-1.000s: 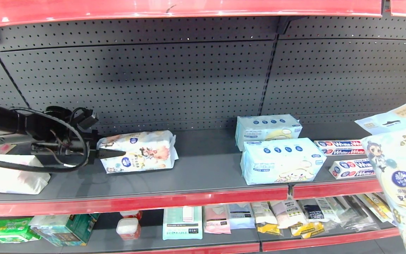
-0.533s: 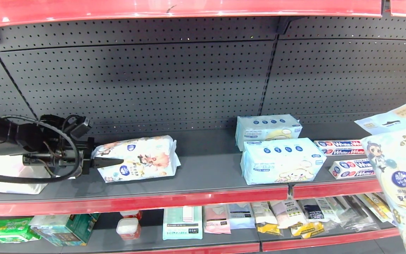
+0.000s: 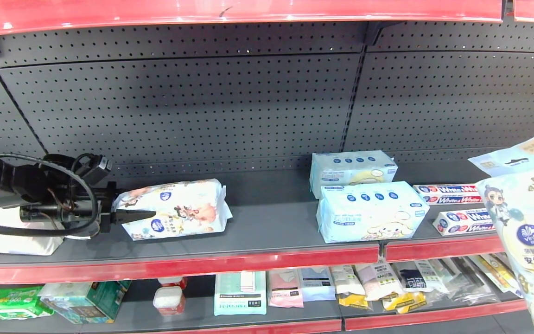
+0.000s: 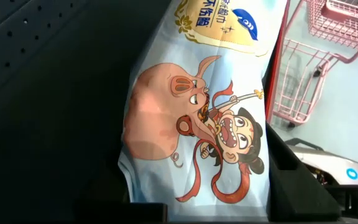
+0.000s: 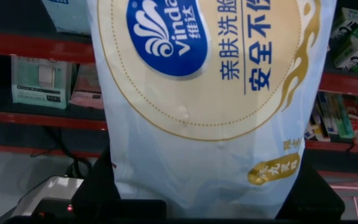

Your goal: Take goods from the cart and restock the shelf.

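A soft pack printed with cartoon figures (image 3: 174, 209) lies on its side on the grey shelf (image 3: 267, 232), left of centre. My left gripper (image 3: 144, 211) comes in from the left and is shut on the pack's left end. In the left wrist view the same cartoon pack (image 4: 197, 124) fills the space between the left gripper (image 4: 210, 208) and its dark fingers (image 4: 300, 193). At the far right, in front of the shelf, my right gripper (image 5: 210, 208) is shut on a white pack with a blue logo (image 5: 210, 93), which hangs upright as the white pack (image 3: 526, 232).
Two light blue tissue packs (image 3: 369, 211) sit right of centre, with toothpaste boxes (image 3: 461, 220) beside them. A white pack (image 3: 12, 239) lies at the shelf's left end. The lower shelf (image 3: 267, 290) holds several small goods. A pink cart (image 4: 328, 56) stands behind.
My left gripper has drawn back to the left, and the cartoon pack has slid left and slightly toward the front edge with it. The right arm and its pack have stayed put.
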Robot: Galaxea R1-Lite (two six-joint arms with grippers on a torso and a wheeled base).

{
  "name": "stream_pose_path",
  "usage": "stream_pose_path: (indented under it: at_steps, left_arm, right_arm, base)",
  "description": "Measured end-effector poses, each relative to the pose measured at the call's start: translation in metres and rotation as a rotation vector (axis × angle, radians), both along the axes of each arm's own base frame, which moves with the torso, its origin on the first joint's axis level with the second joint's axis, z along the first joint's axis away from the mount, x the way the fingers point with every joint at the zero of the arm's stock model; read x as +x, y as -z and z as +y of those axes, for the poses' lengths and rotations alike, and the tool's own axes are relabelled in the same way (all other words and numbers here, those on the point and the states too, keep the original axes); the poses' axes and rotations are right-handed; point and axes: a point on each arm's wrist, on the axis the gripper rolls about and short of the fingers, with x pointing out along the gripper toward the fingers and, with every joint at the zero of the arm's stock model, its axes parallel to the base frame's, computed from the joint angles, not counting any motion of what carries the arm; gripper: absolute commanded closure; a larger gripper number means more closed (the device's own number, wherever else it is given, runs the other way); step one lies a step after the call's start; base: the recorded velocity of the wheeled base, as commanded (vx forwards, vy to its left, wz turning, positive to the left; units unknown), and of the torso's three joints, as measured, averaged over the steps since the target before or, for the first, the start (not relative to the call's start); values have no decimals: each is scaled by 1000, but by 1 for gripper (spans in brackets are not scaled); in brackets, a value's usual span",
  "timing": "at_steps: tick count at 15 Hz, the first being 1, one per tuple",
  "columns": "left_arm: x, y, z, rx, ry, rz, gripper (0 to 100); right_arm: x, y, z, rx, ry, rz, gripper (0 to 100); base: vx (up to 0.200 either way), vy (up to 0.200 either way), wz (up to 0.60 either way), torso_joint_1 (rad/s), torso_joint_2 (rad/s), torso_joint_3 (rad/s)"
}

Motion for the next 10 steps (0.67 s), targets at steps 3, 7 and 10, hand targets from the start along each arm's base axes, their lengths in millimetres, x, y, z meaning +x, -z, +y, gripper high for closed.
stream_pose_path:
  at_steps: [3,7,10]
  left_arm:
    - [-5,7,-3,4,11,10,100]
    - [-11,14,-5,11,26,12,100]
    - [-14,17,-5,18,32,0,100]
  right_arm:
    - [0,0,0,0,0,0,100]
    - [0,0,0,0,0,-2,100]
    - [0,0,0,0,0,-2,100]
  base:
    - [0,0,0,0,0,0]
    - [0,0,0,0,0,0]
    - [0,0,0,0,0,0]
